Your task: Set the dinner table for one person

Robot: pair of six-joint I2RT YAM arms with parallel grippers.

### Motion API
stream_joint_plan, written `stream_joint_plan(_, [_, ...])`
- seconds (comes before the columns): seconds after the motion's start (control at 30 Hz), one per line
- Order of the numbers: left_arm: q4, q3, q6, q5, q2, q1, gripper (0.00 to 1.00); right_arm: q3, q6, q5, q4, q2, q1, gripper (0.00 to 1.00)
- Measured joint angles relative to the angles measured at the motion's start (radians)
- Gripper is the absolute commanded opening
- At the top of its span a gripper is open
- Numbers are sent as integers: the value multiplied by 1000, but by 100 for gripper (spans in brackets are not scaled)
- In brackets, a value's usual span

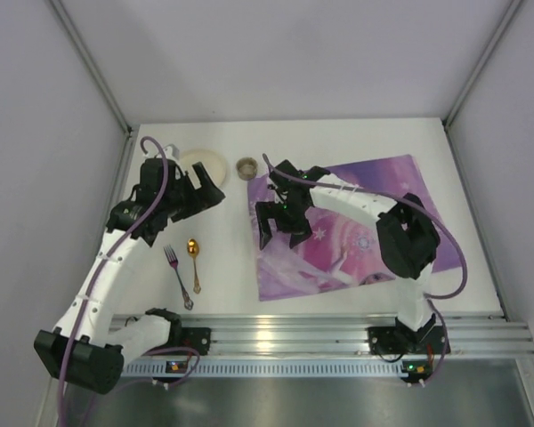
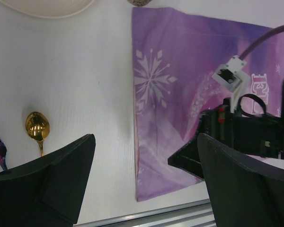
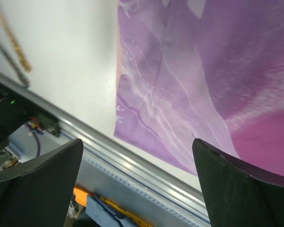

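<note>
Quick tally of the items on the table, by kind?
On the dinner table:
placemat: 1
plate: 1
small cup: 1
fork: 1
spoon: 1
Total: 5

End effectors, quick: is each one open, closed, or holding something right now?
Left end effector: open, holding nothing.
Right end effector: open, holding nothing, over the placemat.
</note>
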Motion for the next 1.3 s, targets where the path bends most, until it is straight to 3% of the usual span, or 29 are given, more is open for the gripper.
stream_joint_plan(0.23, [17, 0, -21, -51, 80, -131, 94, -46, -12, -16, 8, -292, -76, 100])
stream_joint_plan(0.43, [44, 0, -43, -113, 325, -332, 93, -190, -50, 24, 4, -504, -247, 100])
stream_joint_plan(0.57, [71, -1, -66, -113, 472, -407, 93, -308, -78, 47, -24, -556, -348, 100])
stream_joint_plan(0.93, [145, 45, -74, -76, 747, -417, 93, -459, -120, 76, -76, -701, -449, 100])
stream_joint_plan(1.3, [140, 97, 47, -117, 787, -392, 93, -512, -147, 94, -94, -756, -519, 100])
